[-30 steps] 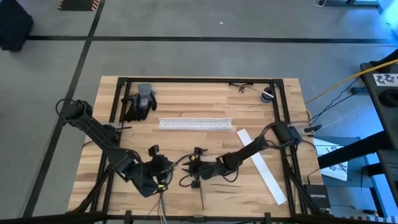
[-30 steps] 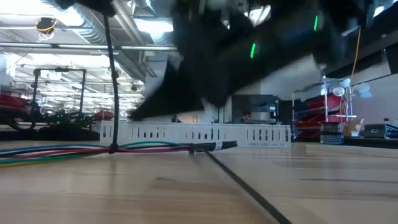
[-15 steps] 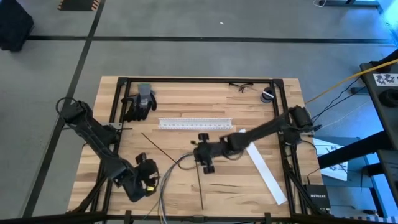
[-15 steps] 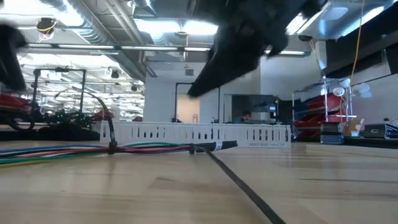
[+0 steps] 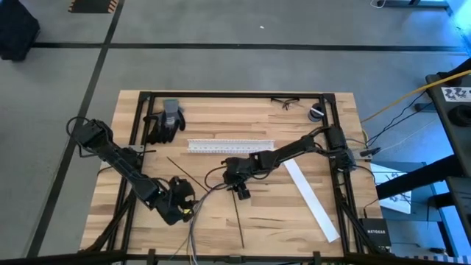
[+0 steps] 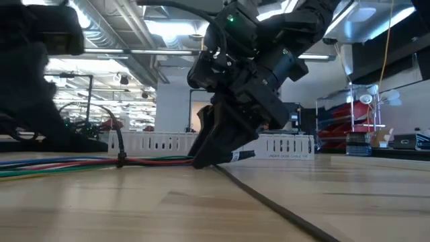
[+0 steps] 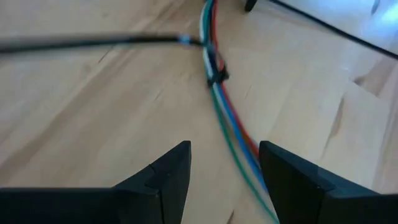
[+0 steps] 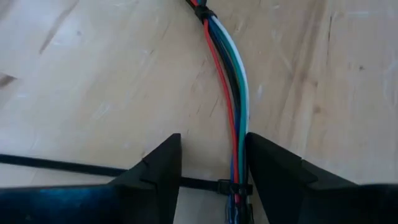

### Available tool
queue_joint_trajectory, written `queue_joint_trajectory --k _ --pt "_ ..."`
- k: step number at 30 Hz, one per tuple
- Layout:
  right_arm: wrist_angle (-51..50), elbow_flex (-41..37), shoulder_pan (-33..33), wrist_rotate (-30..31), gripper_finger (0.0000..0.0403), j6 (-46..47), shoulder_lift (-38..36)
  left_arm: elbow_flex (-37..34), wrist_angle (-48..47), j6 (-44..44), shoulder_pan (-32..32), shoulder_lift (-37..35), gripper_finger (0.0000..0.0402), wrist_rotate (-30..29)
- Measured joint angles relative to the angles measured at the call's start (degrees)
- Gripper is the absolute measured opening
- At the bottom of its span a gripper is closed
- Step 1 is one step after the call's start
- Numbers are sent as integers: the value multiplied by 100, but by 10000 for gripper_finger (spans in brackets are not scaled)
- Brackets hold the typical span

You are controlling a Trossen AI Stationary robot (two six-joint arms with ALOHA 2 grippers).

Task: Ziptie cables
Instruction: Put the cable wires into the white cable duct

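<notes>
Cables (image 8: 231,93) run between the right hand's (image 8: 211,168) open fingers; unheld.

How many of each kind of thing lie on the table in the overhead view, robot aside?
Cable bundle: 1
Black zipties: 2
White slotted channel: 1
White flat strip: 1
Glove pile: 1
Safety glasses: 1
Small round object: 1
Total: 8
</notes>
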Motion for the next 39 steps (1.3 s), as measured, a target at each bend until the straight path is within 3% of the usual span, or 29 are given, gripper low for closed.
queue_joint_trajectory --k 3,7,14,18,20,22,27,32,36,39 --pt "-68 0 5 102 159 0 7 0 466 534 232 228 183 98" --pt "-61 -2 8 117 123 46 20 4 1041 1169 630 609 182 812" --pt "-33 -13 8 144 99 127 29 52 902 1411 985 982 173 1341" --pt "-29 -15 9 198 82 48 29 52 839 1762 868 1060 93 1289" --pt "-27 -15 15 291 56 -8 28 53 766 1870 839 1064 33 1303" --pt "-44 -20 19 350 22 -31 -9 82 656 1910 840 1062 14 1340" --pt "-369 -27 39 614 12 -186 -385 468 -354 2319 940 843 4 1444" --pt "-983 -35 -1 966 4 -250 -1282 1316 -2126 3436 1235 256 2 910" --pt "-1621 -30 -56 1631 2 -333 -2001 2002 -3149 4828 1643 -35 2 253" --pt "-2147 -26 -294 1933 2 -350 -2455 2336 -3249 6323 2106 -218 1 -56"
